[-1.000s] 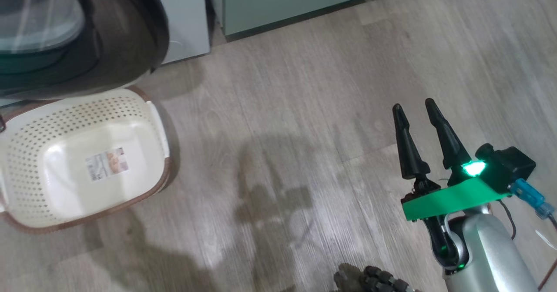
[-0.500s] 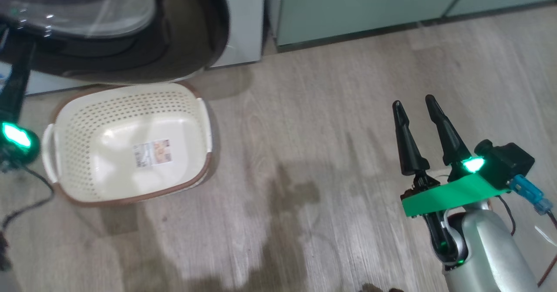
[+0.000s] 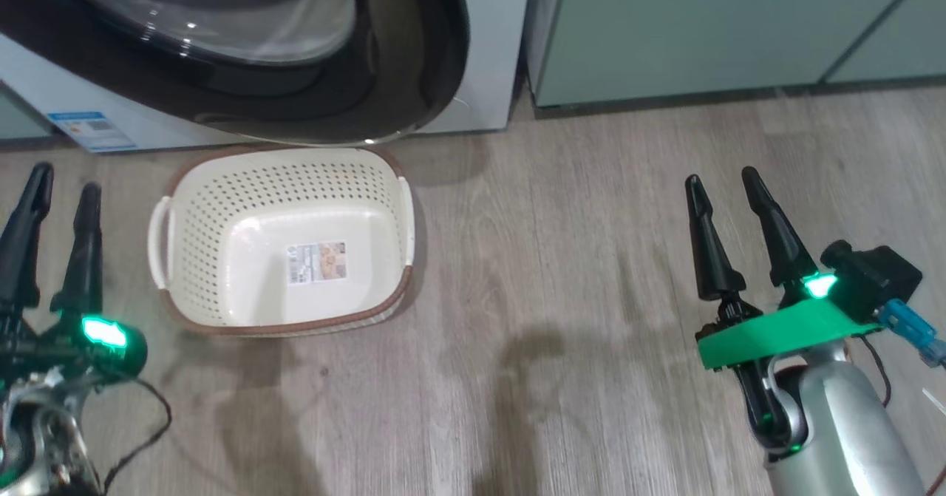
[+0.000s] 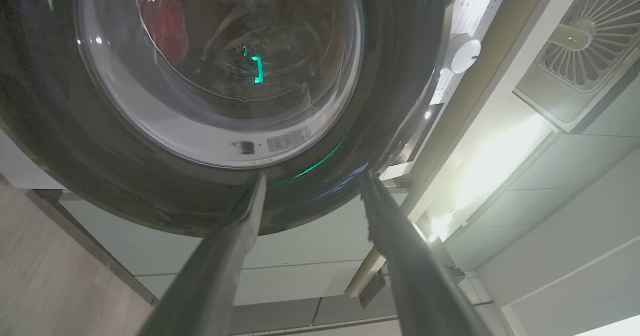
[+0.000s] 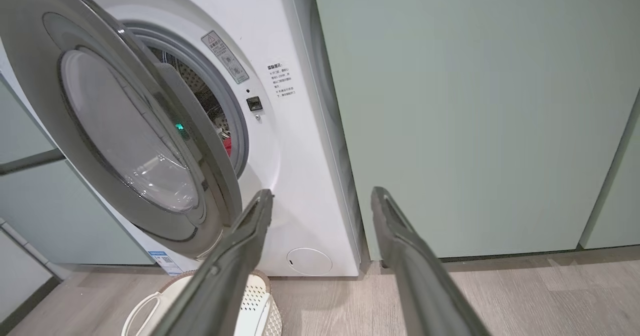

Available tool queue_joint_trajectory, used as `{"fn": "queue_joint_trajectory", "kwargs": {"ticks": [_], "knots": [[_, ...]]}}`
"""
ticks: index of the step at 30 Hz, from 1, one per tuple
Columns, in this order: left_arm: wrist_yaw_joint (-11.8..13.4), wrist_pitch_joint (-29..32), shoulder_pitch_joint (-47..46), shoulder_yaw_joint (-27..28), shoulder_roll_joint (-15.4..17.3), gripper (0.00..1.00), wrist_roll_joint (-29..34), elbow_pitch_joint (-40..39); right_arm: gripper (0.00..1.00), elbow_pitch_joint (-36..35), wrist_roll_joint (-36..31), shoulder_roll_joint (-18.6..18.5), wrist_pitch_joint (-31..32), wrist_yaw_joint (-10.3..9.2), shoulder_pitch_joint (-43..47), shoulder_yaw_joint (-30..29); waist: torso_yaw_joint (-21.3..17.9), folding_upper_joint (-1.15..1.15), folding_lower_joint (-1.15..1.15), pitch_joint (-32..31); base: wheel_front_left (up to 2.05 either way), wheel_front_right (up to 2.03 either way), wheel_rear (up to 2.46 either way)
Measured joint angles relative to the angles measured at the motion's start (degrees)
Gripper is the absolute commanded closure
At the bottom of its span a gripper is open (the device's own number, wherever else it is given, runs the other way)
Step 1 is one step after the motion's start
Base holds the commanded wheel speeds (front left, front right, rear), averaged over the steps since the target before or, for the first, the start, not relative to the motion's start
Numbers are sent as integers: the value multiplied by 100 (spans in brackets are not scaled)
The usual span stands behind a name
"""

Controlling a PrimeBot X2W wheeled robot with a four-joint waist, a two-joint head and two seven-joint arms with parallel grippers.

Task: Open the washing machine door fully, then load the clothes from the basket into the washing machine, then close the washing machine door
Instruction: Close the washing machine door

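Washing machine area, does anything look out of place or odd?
Nothing spilled or damaged. The round glossy black washing machine door stands ajar above the empty cream perforated plastic basket; bright red clothes show inside the drum.

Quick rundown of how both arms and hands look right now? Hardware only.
Right hand: two long black tapered fingers, flat green plate at their base, glowing green light, black camera block, blue connector, silver forearm. Left hand: same black fingers and green light, bare metal wrist, loose black cable.
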Motion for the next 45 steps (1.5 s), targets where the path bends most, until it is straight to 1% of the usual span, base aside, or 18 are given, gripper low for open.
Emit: {"fn": "queue_joint_trajectory", "kwargs": {"ticks": [3,7,10,11,13,16,18,20,21,22,25,27,32,34,37,40,45], "knots": [[0,-142,237,-12,-67,0,77,-171,0,-18,-33,0,92,0,47,-60,97,0,0,-99,0,0,0],[0,-350,548,-159,-83,0,135,-348,0,-43,-34,0,144,0,159,-101,181,0,0,-223,0,0,0],[0,-717,727,-358,-90,0,332,-492,0,-68,-66,0,185,0,239,-115,214,0,0,-299,0,0,0],[0,-849,762,-410,-92,0,490,-579,0,-76,-84,0,205,0,254,-127,224,0,0,-320,0,0,0],[0,-1263,782,-493,-93,0,940,-757,0,-90,-85,0,235,0,254,-143,240,0,0,-364,0,0,0],[0,-1922,777,-641,-91,0,1853,-1157,0,-162,-151,0,292,0,256,-205,261,0,0,-421,0,0,0],[-1,-2365,769,-838,-53,0,2626,-1381,0,-219,-208,0,309,0,257,-245,267,0,0,-449,0,0,0],[-1,-2837,743,-1015,-31,0,3238,-1521,0,-285,-263,0,365,0,257,-302,277,0,0,-469,0,0,0],[-1,-3065,739,-1125,52,0,3685,-1551,0,-323,-288,0,413,0,257,-325,282,0,0,-474,0,0,0],[-1,-3065,739,-1125,52,0,3685,-1551,0,-323,-288,0,413,0,257,-325,282,0,0,-474,0,0,0],[-1,-3621,720,-1357,253,0,4796,-1580,0,-393,-334,0,471,0,257,-350,293,0,0,-493,0,0,0],[15,-3849,711,-1526,346,0,5479,-1577,0,-428,-335,0,487,0,263,-359,294,0,0,-510,0,0,0],[475,-4143,798,-2042,539,0,7206,-1451,0,-464,-347,0,537,0,359,-356,278,0,0,-564,0,0,0],[676,-4212,936,-2245,577,0,7708,-1412,0,-467,-387,0,541,0,398,-359,284,0,0,-596,0,0,0],[859,-4263,1176,-2486,609,0,8242,-1276,0,-487,-388,0,589,0,466,-365,322,0,0,-638,0,0,0],[970,-4264,1324,-2646,670,0,8580,-1092,0,-487,-428,0,598,0,485,-366,370,0,0,-689,0,0,0],[1065,-4321,1389,-2765,716,0,8853,-890,0,-490,-436,0,650,0,578,-369,448,0,0,-780,0,0,0]]}}
